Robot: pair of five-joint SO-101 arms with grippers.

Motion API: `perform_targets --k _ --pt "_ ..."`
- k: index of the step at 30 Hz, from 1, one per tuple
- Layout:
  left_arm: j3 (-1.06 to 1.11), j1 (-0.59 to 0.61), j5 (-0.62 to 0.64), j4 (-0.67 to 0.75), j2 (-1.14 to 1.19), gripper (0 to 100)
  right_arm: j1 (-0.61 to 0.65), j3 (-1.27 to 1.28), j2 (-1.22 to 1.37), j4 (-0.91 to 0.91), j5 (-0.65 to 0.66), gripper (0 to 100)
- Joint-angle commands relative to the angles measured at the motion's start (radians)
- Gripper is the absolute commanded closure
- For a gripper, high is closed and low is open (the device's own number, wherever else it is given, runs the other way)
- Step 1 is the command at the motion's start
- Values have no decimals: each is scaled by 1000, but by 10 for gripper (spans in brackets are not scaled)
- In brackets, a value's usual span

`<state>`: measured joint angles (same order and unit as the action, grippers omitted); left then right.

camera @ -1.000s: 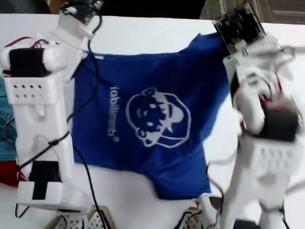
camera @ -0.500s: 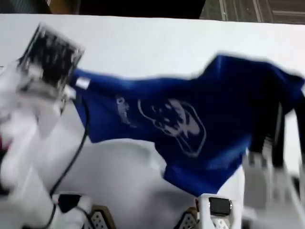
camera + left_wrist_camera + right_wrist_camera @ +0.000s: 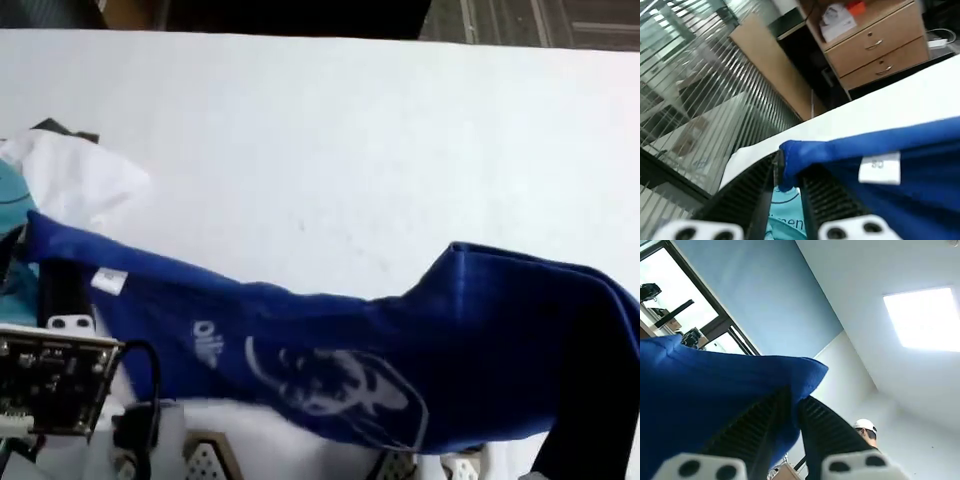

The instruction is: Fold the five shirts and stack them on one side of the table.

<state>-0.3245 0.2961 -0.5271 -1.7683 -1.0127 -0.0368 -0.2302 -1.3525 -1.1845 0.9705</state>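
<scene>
A blue shirt [image 3: 360,350] with a white cartoon print hangs stretched across the near edge of the table in the high view, lifted off the surface. My left gripper [image 3: 789,181] is shut on one corner of the blue shirt [image 3: 900,145], near its white neck label [image 3: 880,167]. My right gripper [image 3: 794,412] is shut on the other end of the blue shirt [image 3: 705,395] and points up toward the ceiling. The left arm's wrist board [image 3: 50,385] sits at the near left of the table.
A white garment [image 3: 80,175] and a teal shirt [image 3: 12,200] lie at the left edge of the white table [image 3: 330,140]. A wooden drawer cabinet [image 3: 875,40] stands beyond the table. The arm bases [image 3: 210,460] sit along the near edge.
Both arms pulled back toward the near edge, lifting the blue shirt off the table and dragging it forward. The shirt went from lying spread flat to hanging stretched between the two grippers.
</scene>
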Motion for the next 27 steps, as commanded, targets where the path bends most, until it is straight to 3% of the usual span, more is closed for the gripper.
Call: perform_targets --k 1,11,23,27 --pt "2 20 0 12 -3 976 -2 -6 21 25 2 977" --pt "-5 25 11 5 -5 976 -73 -31 18 28 2 977" --pt "10 20 6 15 8 976 -71 8 41 28 -5 977" --pt "143 20 8 130 57 976 -71 172 94 85 -5 977"
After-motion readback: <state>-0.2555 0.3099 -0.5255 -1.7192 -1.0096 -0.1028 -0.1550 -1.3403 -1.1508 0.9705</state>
